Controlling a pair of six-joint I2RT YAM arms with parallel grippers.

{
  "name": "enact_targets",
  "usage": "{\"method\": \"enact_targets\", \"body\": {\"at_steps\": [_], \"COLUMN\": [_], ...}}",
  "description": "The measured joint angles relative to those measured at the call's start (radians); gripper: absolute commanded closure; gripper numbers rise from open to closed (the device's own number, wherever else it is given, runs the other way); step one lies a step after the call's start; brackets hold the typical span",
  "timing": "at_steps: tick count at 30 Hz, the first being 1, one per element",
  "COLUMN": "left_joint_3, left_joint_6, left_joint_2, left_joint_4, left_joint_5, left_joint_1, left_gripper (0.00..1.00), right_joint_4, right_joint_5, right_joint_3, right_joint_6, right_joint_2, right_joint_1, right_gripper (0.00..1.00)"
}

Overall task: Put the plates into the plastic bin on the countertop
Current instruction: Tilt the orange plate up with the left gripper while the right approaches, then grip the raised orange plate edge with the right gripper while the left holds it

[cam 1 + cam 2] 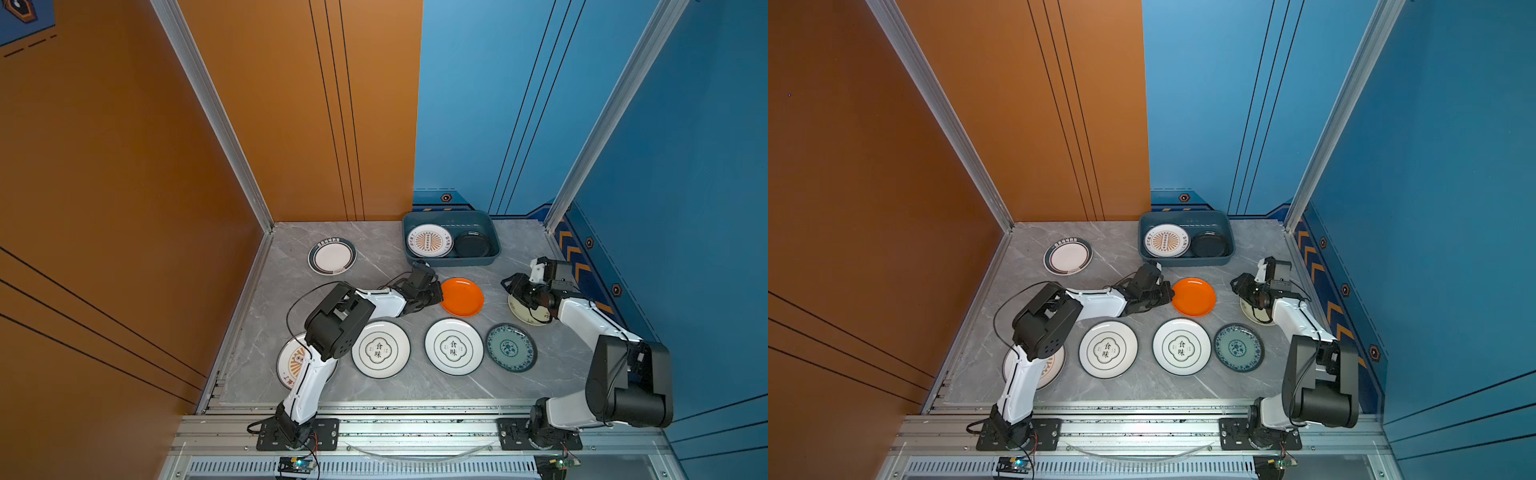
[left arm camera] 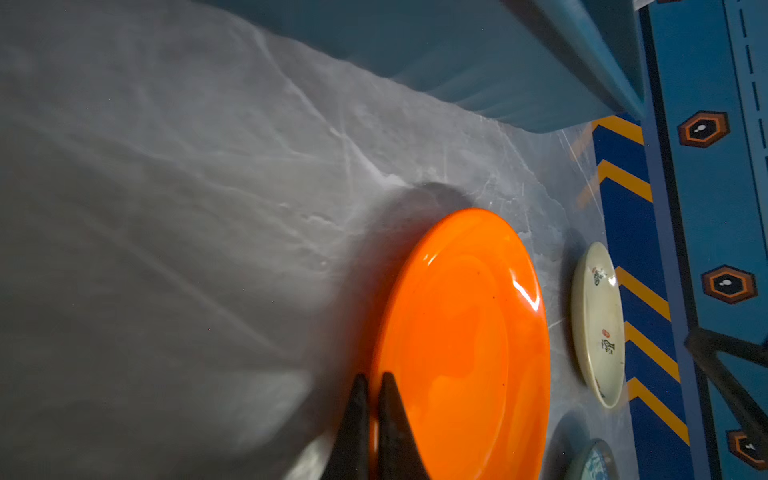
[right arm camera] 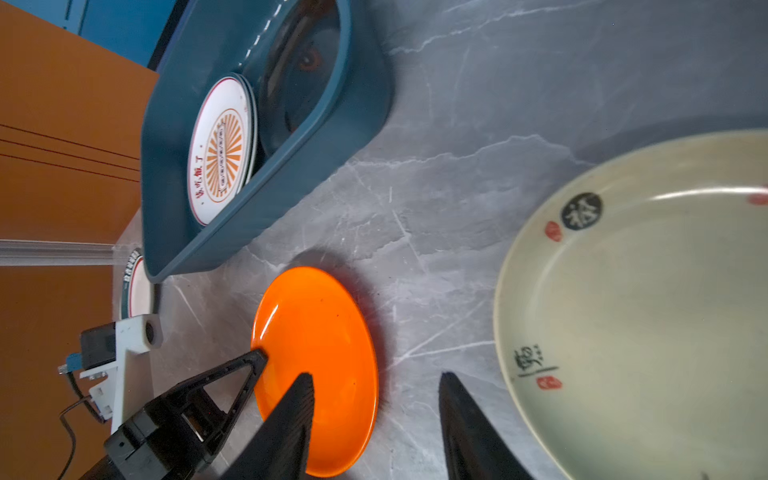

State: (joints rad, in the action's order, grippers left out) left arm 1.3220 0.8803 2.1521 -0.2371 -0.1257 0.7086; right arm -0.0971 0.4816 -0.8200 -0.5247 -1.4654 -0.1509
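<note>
Pinching the orange plate at its rim, the left gripper has its jaws pressed together on that thin edge; the plate lies on the countertop, just short of the bin, which holds a sunburst plate and a black plate. Right gripper: jaws spread, empty, near the cream plate. Likely faults: the glossy rim slipping from so shallow a pinch on lifting, the plate sagging and striking the bin wall, or landing tilted on the plates inside.
</note>
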Motion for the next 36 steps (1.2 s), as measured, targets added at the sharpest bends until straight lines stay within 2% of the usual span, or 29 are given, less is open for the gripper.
{"method": "enact_targets", "body": {"at_steps": [7, 12, 19, 22, 27, 29, 33, 36], "left_joint_3": [-0.148, -0.202, -0.237, -0.256, -0.274, -0.275, -0.280, -0.305], "left_joint_6": [-0.013, -0.027, -0.034, -0.038, -0.045, -0.050, -0.054, -0.064], "left_joint_2": [-0.160, -0.259, -0.331, -0.350, -0.377, -0.386, -0.396, -0.420], "left_joint_4": [0.001, 0.000, -0.008, -0.007, -0.007, -0.006, 0.009, 0.008], "left_joint_5": [-0.047, -0.079, -0.117, -0.124, -0.137, -0.138, -0.142, -0.148], "left_joint_1": [-0.067, -0.098, -0.102, -0.104, -0.113, -0.118, -0.134, -0.146], "left_gripper": [1.00, 1.00, 1.00, 1.00, 1.00, 1.00, 0.92, 0.82], "right_joint_4": [0.133, 0.209, 0.294, 0.320, 0.364, 0.381, 0.424, 0.435], "right_joint_5": [0.154, 0.220, 0.248, 0.249, 0.252, 0.256, 0.283, 0.300], "right_joint_3": [0.040, 0.041, 0.027, 0.008, -0.009, -0.011, -0.023, -0.041], "right_joint_6": [-0.068, -0.106, -0.154, -0.175, -0.216, -0.237, -0.270, -0.284], "right_joint_2": [-0.094, -0.142, -0.170, -0.187, -0.210, -0.216, -0.218, -0.218], "right_joint_1": [0.047, 0.129, 0.259, 0.303, 0.343, 0.350, 0.355, 0.361], "right_gripper": [0.35, 0.34, 0.36, 0.41, 0.71, 0.78, 0.88, 0.94]}}
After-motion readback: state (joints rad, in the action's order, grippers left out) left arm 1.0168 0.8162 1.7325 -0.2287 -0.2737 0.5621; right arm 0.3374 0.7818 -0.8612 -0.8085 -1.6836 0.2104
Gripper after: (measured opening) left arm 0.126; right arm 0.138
